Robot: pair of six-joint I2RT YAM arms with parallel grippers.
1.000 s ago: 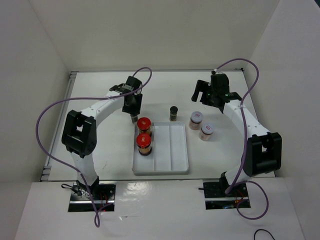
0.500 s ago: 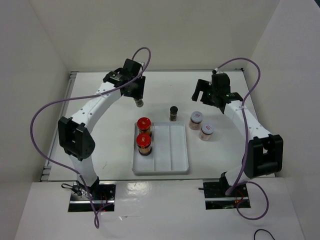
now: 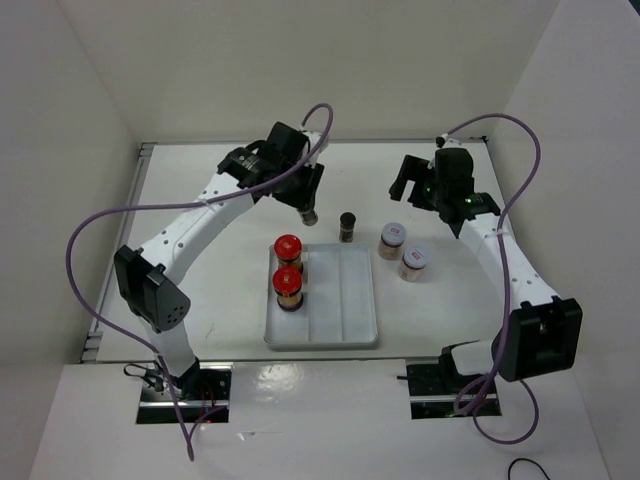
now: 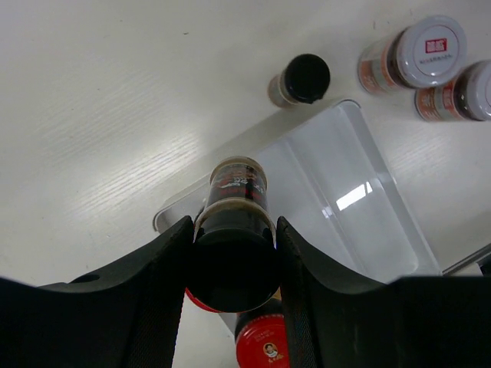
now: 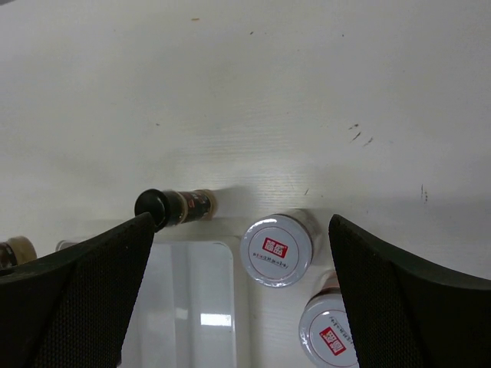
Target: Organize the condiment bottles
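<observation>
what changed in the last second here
The left gripper, shut on a dark bottle, swung it from beside the red-capped jars away from the base, then right, toward the other dark bottle. The right gripper, open and empty, barely shifted. The jars in the tray, the other dark bottle and the pale-lidded jars stayed put.

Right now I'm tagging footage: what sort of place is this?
Probably a lab robot cell: plain white walls box in a white table, with left arm and right arm mounted at its edge.
</observation>
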